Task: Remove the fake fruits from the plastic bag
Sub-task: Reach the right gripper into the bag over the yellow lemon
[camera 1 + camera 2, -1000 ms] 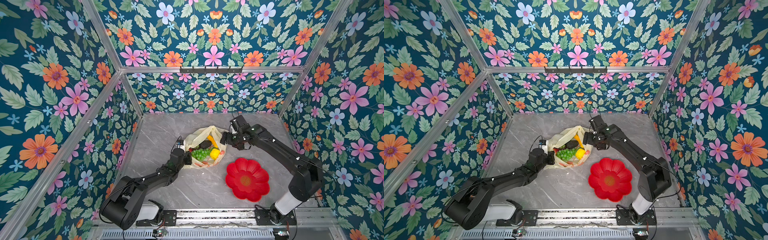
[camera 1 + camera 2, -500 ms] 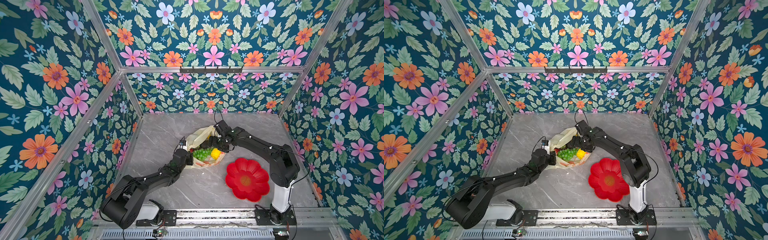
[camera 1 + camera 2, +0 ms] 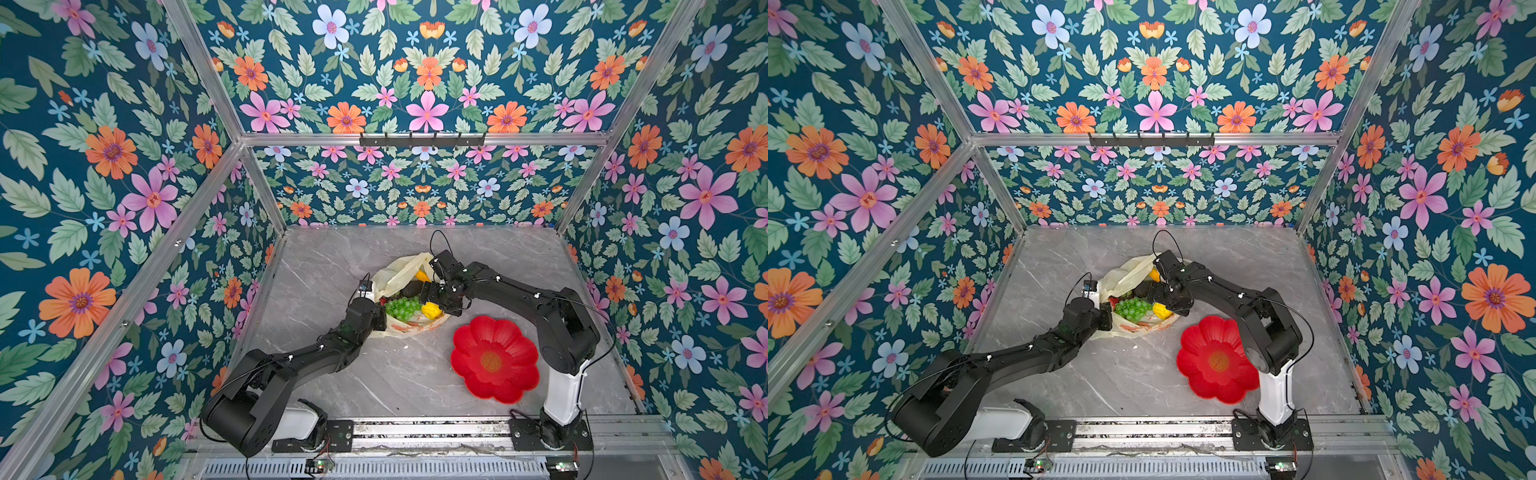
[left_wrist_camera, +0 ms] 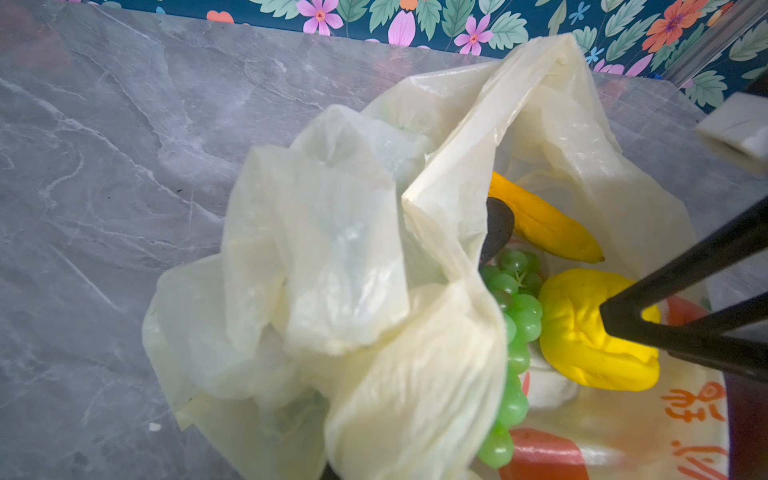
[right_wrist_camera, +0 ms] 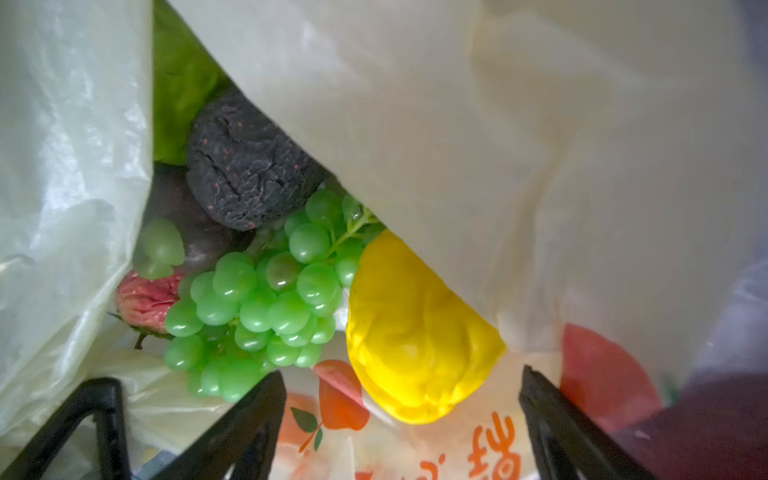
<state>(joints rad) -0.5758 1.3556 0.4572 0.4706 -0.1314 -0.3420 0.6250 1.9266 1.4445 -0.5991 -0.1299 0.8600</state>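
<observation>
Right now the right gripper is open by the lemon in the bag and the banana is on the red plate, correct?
No: the left wrist view shows the banana inside the plastic bag, not on the red plate. The rest holds.

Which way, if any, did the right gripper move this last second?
Yes. In a top view, against the unmoved red plate, the right gripper shifted left, from beside the bag's right edge to over its mouth, open above the lemon.
</observation>
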